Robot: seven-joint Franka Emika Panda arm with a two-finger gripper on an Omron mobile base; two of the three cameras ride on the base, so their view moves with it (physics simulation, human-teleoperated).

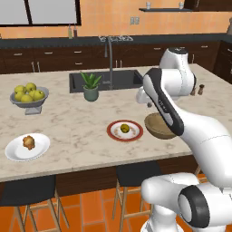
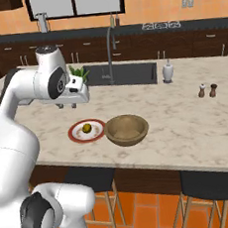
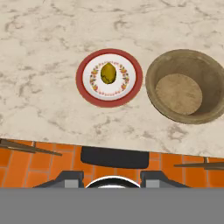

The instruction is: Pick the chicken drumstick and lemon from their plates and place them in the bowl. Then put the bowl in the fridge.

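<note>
The lemon [image 3: 109,73] lies in the middle of the red-rimmed plate [image 3: 83,78], also seen as lemon [image 1: 124,128] and lemon [image 2: 87,127]. Right beside that plate stands the empty brown wooden bowl [image 3: 186,87], bowl [image 2: 126,129], partly behind my arm as bowl [image 1: 156,129]. The chicken drumstick [image 1: 29,142] rests on the white plate [image 1: 16,152] near the counter's front left. My gripper [image 2: 67,105] hangs open well above the counter, over the red-rimmed plate [image 2: 76,136], holding nothing; gripper [image 1: 147,104].
A grey pedestal bowl of yellow-green fruits [image 1: 29,96] and a potted plant [image 1: 90,86] stand behind the plates, by the sink [image 1: 106,79]. Salt and pepper shakers [image 2: 207,90] and a soap bottle [image 2: 167,72] stand to the right. Black stools [image 3: 114,157] sit under the counter's front edge.
</note>
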